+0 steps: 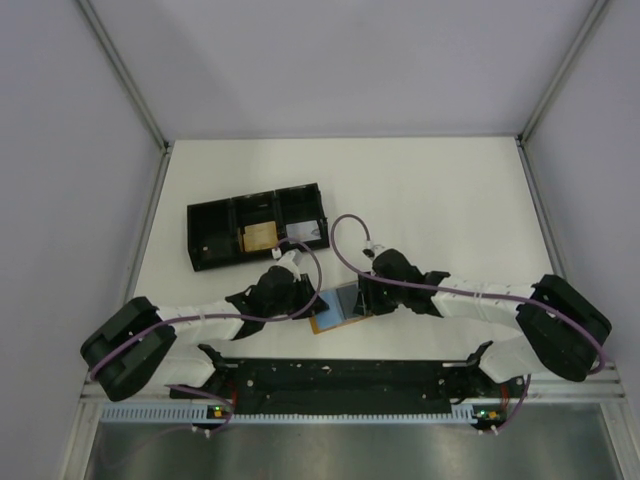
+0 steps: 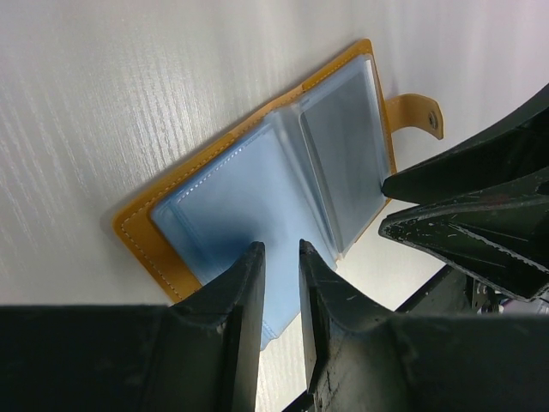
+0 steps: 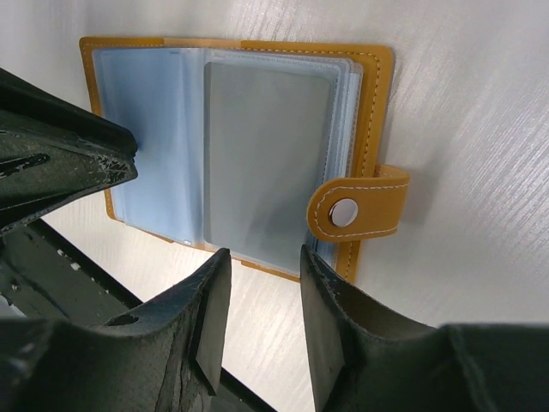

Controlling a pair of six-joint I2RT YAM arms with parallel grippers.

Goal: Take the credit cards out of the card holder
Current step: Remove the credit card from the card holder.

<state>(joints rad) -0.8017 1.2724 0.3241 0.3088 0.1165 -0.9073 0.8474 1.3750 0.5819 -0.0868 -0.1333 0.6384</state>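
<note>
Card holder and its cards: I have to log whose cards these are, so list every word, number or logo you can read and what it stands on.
No text can be read.
card holder: plain orange-tan, stitching only.
grey card in its clear sleeve: blank face.
snap tab: bare metal stud.
white piece in the black tray: too small to read.

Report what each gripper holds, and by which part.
Left gripper holds nothing yet: its jaws stand apart at the card holder's blue plastic page. Right gripper holds nothing yet: its jaws stand apart at the page holding the grey card.
</note>
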